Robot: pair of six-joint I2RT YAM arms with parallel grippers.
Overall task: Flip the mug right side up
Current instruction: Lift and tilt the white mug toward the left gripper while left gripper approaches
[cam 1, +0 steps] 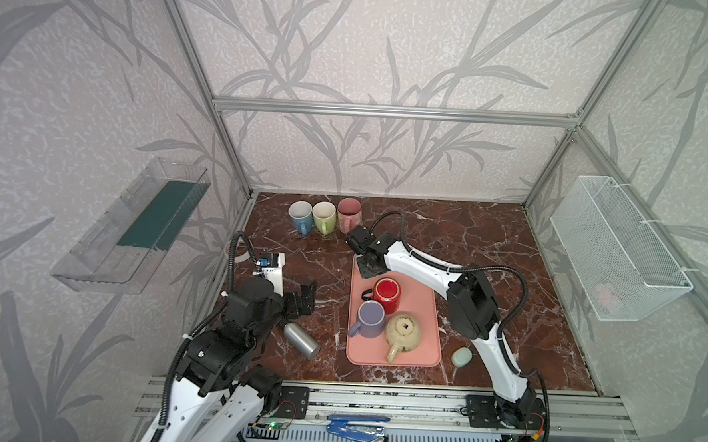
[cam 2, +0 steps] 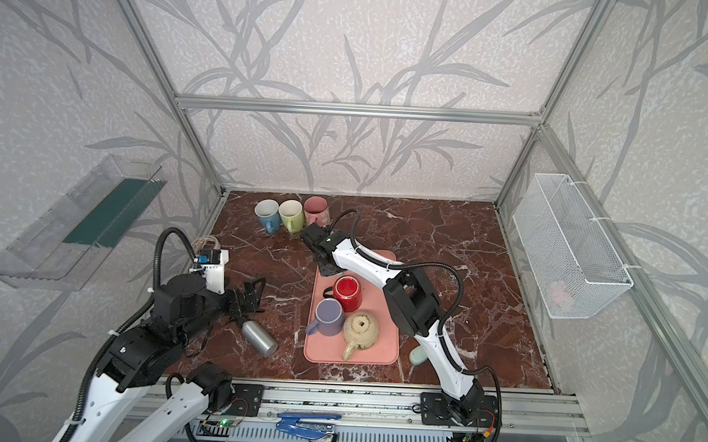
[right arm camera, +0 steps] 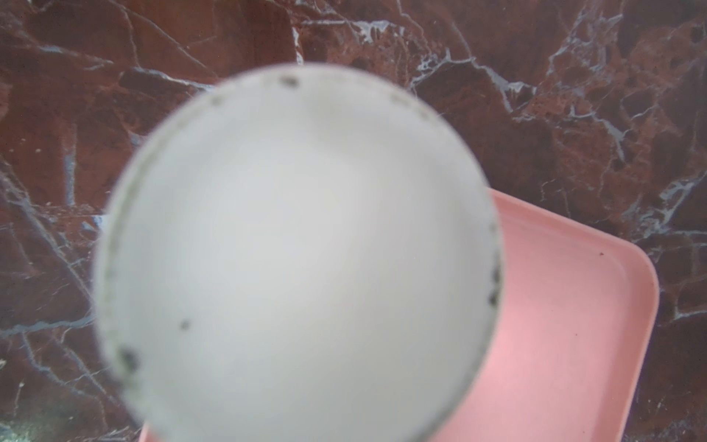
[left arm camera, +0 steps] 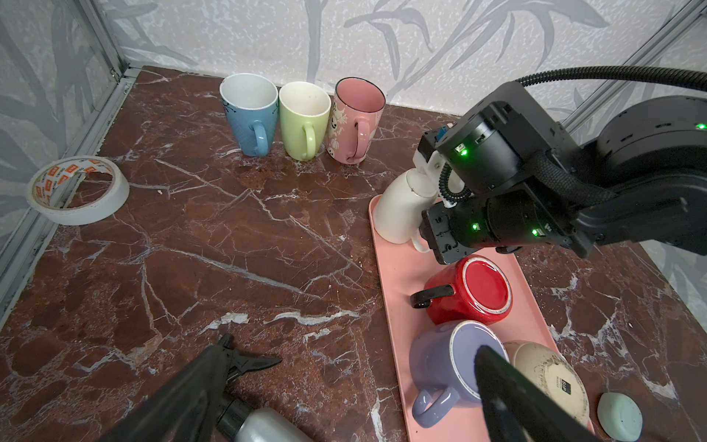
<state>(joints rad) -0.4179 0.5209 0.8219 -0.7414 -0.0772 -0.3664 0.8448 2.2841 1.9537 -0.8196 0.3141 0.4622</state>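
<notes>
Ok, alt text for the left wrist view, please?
The right claw grips an upside-down white mug by its handle on the pink tray. A red mug, purple mug and cream mug stand inverted beside it; three upright mugs line the back wall.

Walls are pale wallpaper with grey leaf print (cam 1: 395,45) in a silver aluminium frame (cam 1: 391,111), over a glossy red-brown marble tabletop (cam 1: 488,237). Clear plastic shelf (cam 1: 88,258) hangs on the left wall, white wire mesh basket (cam 1: 620,261) on the right.

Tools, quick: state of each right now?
Left tool: open, holding nothing.
Right tool: closed on the white mug, at its handle.
</notes>
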